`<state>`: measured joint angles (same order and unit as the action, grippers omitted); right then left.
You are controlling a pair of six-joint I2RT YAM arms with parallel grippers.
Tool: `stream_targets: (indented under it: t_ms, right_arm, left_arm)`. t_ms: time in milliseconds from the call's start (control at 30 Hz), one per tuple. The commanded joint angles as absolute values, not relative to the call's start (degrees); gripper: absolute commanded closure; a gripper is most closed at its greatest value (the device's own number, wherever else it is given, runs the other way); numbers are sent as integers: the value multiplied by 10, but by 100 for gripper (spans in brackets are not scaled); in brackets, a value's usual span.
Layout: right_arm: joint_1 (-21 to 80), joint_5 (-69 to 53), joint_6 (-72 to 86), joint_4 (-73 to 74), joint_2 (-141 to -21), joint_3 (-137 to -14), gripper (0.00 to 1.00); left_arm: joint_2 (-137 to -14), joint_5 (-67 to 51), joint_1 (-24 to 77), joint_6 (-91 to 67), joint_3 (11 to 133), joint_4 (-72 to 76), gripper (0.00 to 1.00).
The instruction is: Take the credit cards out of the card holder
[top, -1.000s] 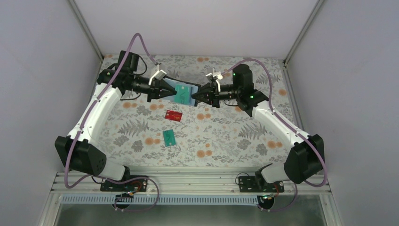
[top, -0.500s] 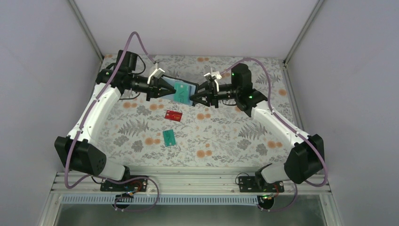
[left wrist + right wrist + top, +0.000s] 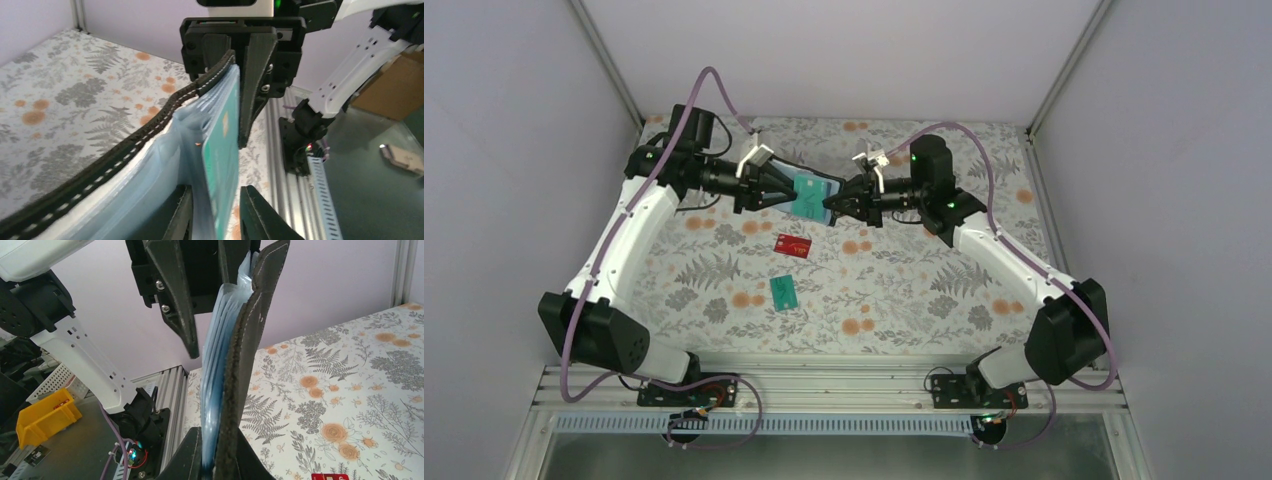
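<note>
Card holder [image 3: 234, 370], pinched by right jaws, holds a green card [image 3: 220, 165] between spread left jaws; red card [image 3: 792, 245] and second green card [image 3: 783, 291] lie out near it.

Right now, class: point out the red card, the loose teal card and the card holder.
red card [image 3: 793, 245]: top view, its middle.
loose teal card [image 3: 784, 291]: top view, its middle.
card holder [image 3: 242, 350]: right wrist view, black stitched outer cover.

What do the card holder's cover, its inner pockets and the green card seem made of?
The cover looks like matte black leather or imitation: white stitching lines its edge. The inner pockets seem soft, glossy, translucent bluish plastic, wavy. The green card is probably stiff smooth plastic, thin and flat.
</note>
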<state>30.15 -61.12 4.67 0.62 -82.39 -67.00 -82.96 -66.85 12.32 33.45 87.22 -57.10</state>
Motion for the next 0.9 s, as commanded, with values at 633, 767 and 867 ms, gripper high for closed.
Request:
stream_targets:
  t_ms: [633,767,867]
  right_arm:
    - [310,-695,-6,27,-790,-696,96]
    - [311,-695,-9,27,-789,-696,96]
    - [310,-691,-13,31,-785,-696,96]
  left_arm:
    - [-832,-633,160,297,859,-505,83]
    - [-837,-643,176,310,869,-521,84]
    - [-835,-653,176,323,871,-535,93]
